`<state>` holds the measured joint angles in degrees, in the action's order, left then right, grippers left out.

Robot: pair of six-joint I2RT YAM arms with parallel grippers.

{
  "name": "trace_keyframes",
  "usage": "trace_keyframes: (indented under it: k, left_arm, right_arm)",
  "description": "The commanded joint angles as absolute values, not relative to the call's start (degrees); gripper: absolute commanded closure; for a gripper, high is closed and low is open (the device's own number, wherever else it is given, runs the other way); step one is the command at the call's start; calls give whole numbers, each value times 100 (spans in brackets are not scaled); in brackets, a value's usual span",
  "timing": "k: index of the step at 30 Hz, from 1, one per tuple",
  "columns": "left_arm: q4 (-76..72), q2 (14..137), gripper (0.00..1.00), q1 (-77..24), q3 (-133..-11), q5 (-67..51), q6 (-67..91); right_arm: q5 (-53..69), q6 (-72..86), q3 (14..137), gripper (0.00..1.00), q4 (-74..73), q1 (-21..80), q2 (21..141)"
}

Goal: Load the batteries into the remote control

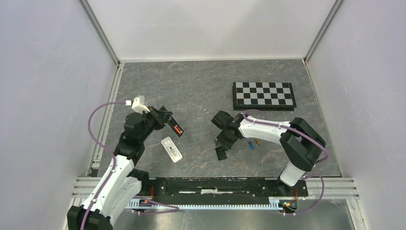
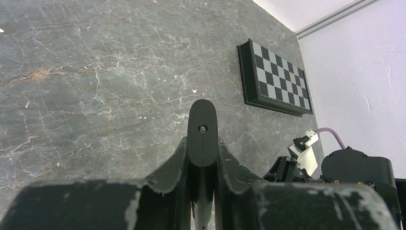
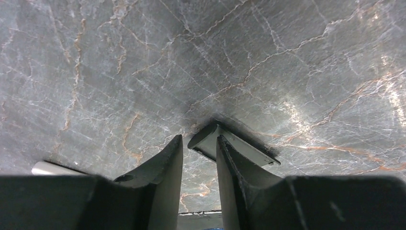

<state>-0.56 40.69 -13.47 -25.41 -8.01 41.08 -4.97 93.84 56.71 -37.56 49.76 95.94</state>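
Observation:
My left gripper [image 1: 162, 117] is shut on a black remote [image 1: 173, 124] and holds it above the table. An orange battery [image 1: 178, 130] shows in the remote's open bay. In the left wrist view the remote's rounded end [image 2: 202, 132] sticks out between the fingers of my left gripper [image 2: 202, 143]. My right gripper [image 1: 224, 143] is low over the table, jaws narrowly open and empty. A black battery cover [image 1: 221, 153] lies at its tips. In the right wrist view the cover [image 3: 239, 146] lies against the right finger of that gripper [image 3: 199, 139]. A blue battery [image 1: 251, 145] and a brownish-gold one [image 1: 257, 142] lie just right of it.
A white remote [image 1: 172, 149] lies on the table between the arms, and its edge shows in the right wrist view [image 3: 48, 168]. A folded chessboard [image 1: 263, 96] lies at the back right, also in the left wrist view [image 2: 277, 79]. White walls enclose the table.

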Motion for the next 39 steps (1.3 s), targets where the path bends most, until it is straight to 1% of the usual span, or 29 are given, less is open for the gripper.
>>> trace_keyframes:
  k: [1,8,11,16,17,19,26,28,32,34,36,39]
  left_arm:
    - [-153,3966,98,-1310,-2592,-665,3868]
    - [-115,3990,98,-1312,-2637,-624,3849]
    - [-126,4004,98,-1315,-2636,-622,3852]
    - [-126,4012,98,-1318,-2684,-657,3908]
    - [-123,4015,98,-1315,-2709,-674,3945]
    - [-153,4058,98,-1311,-2765,-734,4044]
    - [-575,4341,98,-1311,-2959,-1138,4734]
    - [-792,4487,98,-1314,-3022,-1296,5073]
    - [-1422,4873,98,-1317,-3151,-1646,6007]
    - [-1805,5128,98,-1313,-3197,-1830,6501]
    - [-2172,5439,98,-1310,-3296,-2095,6953]
    - [-2726,5915,98,-1318,-3514,-2514,7570]
  right_arm:
    - [-598,9577,5796,65,-3822,4948,9728]
    - [-661,9527,6148,77,-4325,4931,10026]
    - [-651,9505,6118,84,-4298,4922,10050]
    - [-831,9178,6136,90,-4042,4914,9911]
    - [-894,9079,6116,94,-3881,4905,9805]
    - [-996,8837,6045,100,-3495,4889,9586]
    - [-972,7944,5723,100,-1953,4811,8672]
    - [-851,7577,5559,100,-1265,4775,8333]
    - [-461,6953,4979,100,895,4733,7626]
    - [-237,6570,4882,100,1768,4737,7379]
    - [-18,6363,4945,100,2175,4737,7223]
    - [244,6482,4936,100,2909,4733,7070]
